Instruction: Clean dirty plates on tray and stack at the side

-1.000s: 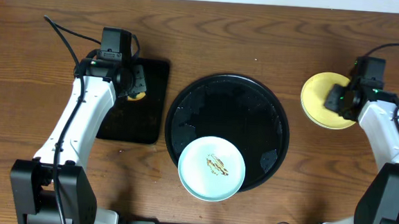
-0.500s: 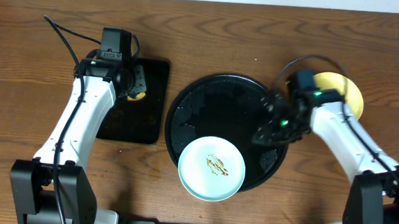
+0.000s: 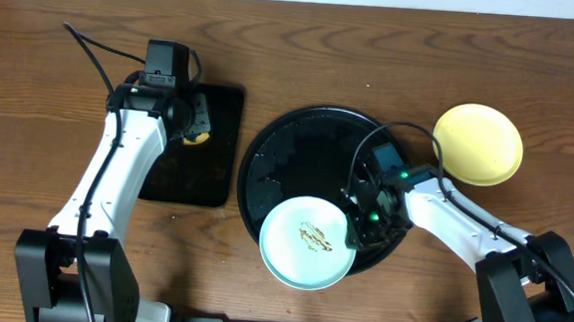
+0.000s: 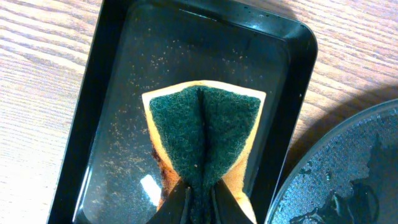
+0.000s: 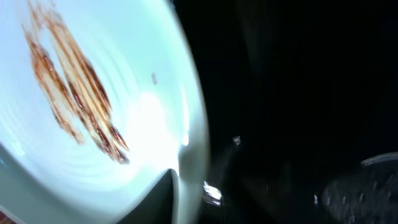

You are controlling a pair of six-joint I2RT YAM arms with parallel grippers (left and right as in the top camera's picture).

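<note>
Since a second ago the right gripper [image 3: 363, 221] has been swung off the yellow plate [image 3: 478, 144], sat right of the tray [image 3: 317, 153], onto the pale blue plate [image 3: 291, 256] at the tray's front rim. Plate edge is straddled; the gripper is closing, not yet shut. Its sauce smear [image 3: 312, 238] is laid diagonally. The sponge [image 4: 202, 134] is pinched tight by the left gripper [image 4: 198, 194], left of the tray.

left arm: extended forward, gripper [image 3: 196, 127] pointing down, clamped on a sponge [image 4: 202, 134] | right arm: reaching inward, low, gripper [image 3: 359, 228] angled left, fingers closing
</note>
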